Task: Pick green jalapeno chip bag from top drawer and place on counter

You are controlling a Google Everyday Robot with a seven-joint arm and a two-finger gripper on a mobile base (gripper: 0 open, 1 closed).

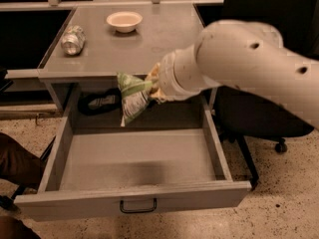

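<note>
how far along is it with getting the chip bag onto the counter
Done: the green jalapeno chip bag is off the floor of the open top drawer and hangs in the air. In hand: the end effector grips it above the drawer. Left: carry it over the counter, where a can and a bowl sit, and set it down.

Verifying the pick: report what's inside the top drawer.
The top drawer floor: bare, one dark item at the back. The hand holds the green jalapeno chip bag above it, covering the back right.
</note>
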